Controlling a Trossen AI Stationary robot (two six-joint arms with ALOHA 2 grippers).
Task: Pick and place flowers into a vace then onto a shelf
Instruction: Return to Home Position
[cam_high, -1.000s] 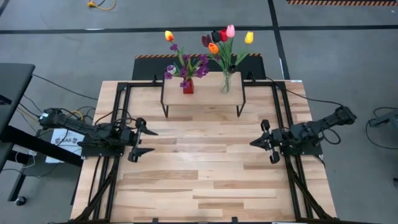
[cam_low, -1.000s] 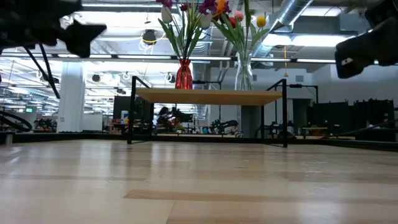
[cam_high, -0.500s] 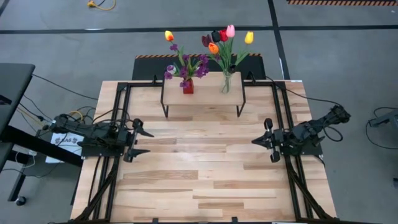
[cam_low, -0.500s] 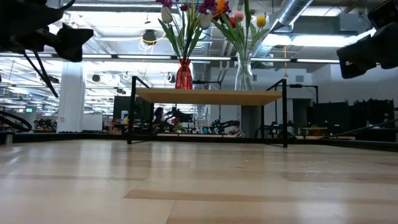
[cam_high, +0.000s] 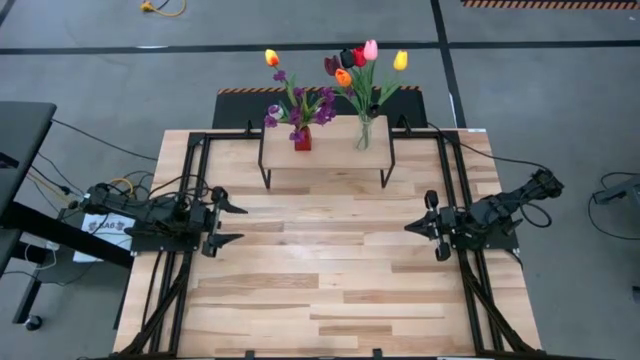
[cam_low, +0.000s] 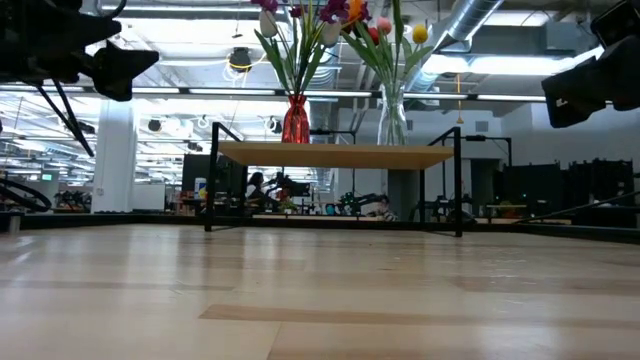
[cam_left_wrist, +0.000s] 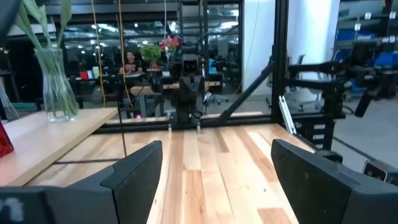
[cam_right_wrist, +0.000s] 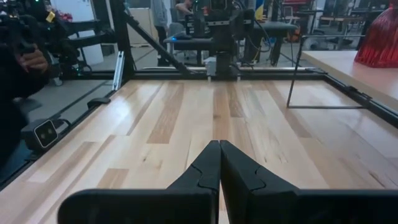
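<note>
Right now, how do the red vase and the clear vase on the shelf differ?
The red vase is translucent red glass; the clear vase is see-through glass. The red vase holds mostly purple sprigs; the clear vase holds mixed-colour tulips. In the high view the red vase stands left of the clear vase. Both stand upright on the shelf, away from the open left end effector and shut right end effector.

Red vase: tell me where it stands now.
In the high view the red vase stands on the left half of the shelf, left of the clear vase.
</note>
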